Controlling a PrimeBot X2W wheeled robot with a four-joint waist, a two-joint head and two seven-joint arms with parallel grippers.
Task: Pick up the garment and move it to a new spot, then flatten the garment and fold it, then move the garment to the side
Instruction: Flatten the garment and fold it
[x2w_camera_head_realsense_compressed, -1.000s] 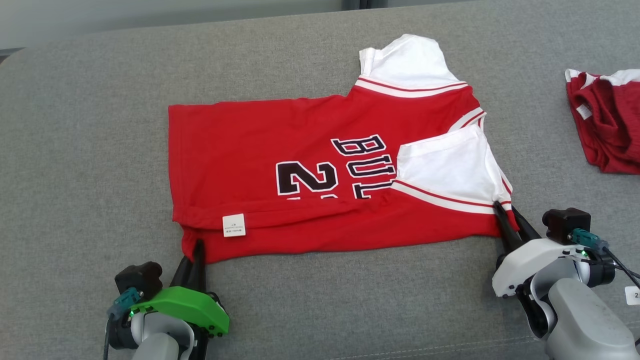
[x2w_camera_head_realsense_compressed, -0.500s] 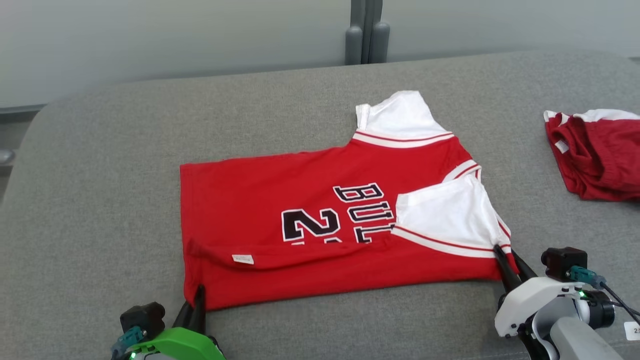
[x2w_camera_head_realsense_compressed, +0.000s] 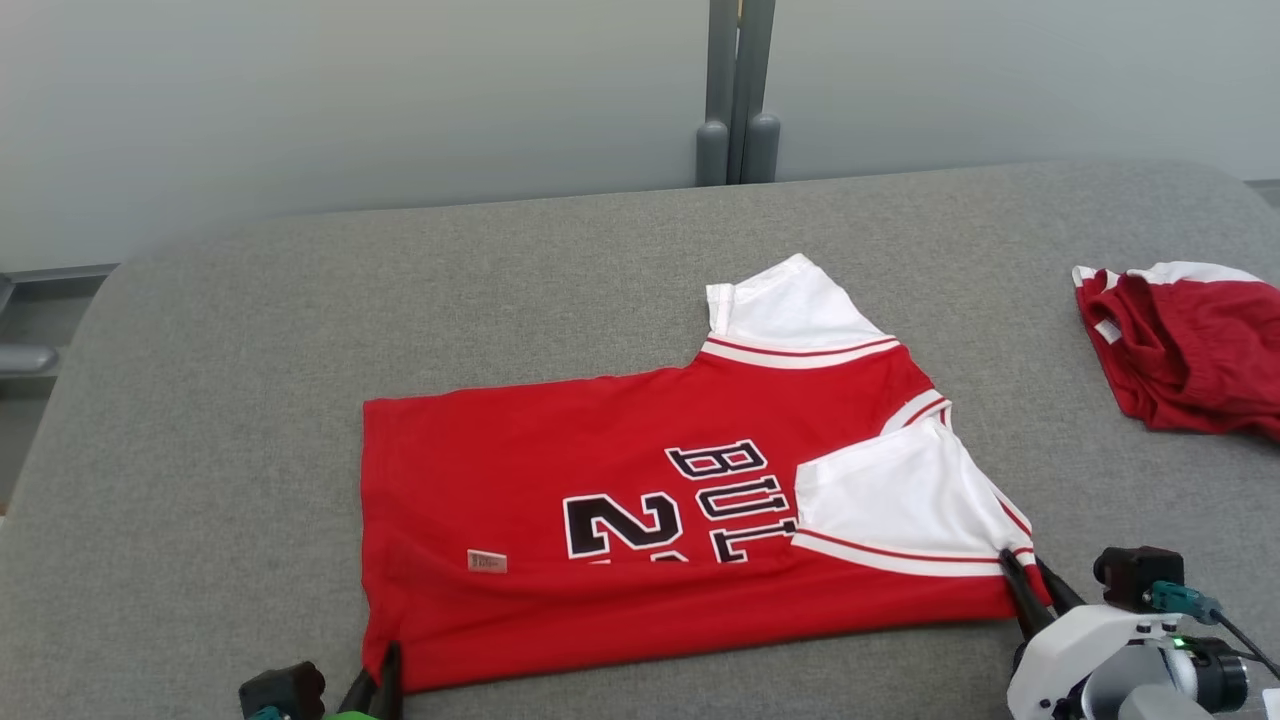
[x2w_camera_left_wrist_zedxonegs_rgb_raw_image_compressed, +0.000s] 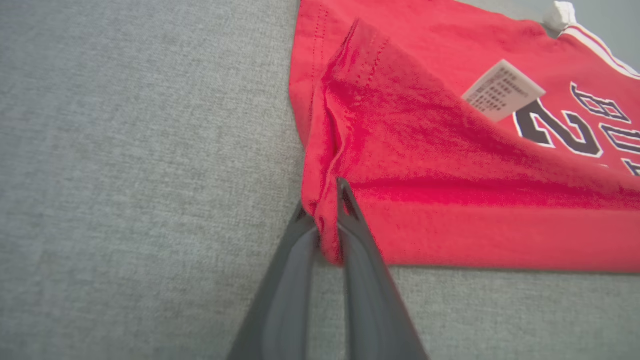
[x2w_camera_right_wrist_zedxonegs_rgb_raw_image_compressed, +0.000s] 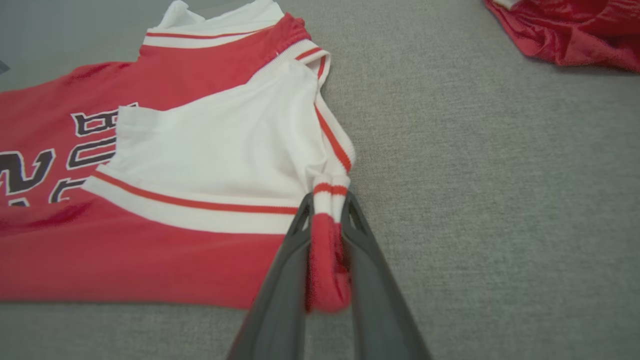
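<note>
- Left gripper (x2w_camera_left_wrist_zedxonegs_rgb_raw_image_compressed: 321, 197): jaws pinched tight on the hem corner of the red jersey (x2w_camera_head_realsense_compressed: 600, 470), with cloth bunched between the tips.
- Right gripper (x2w_camera_right_wrist_zedxonegs_rgb_raw_image_compressed: 327, 196): jaws clamped on the striped shoulder trim, just beside the folded-in white sleeve (x2w_camera_right_wrist_zedxonegs_rgb_raw_image_compressed: 215, 145).
- The jersey lies flat on the grey padded surface (x2w_camera_head_realsense_compressed: 250, 400), all of it ahead of both sets of jaws.
- Its long axis, hem to collar, runs crosswise from your left jaws to your right jaws, and they hold the near edge between them.
- The left arm is nearer.
- Judgement: your next fold needs both grips carried forward together and level, or the crease will skew off that axis.
- A crumpled red garment (x2w_camera_head_realsense_compressed: 1180, 350) sits beyond and outboard of the right jaws, well apart.
</note>
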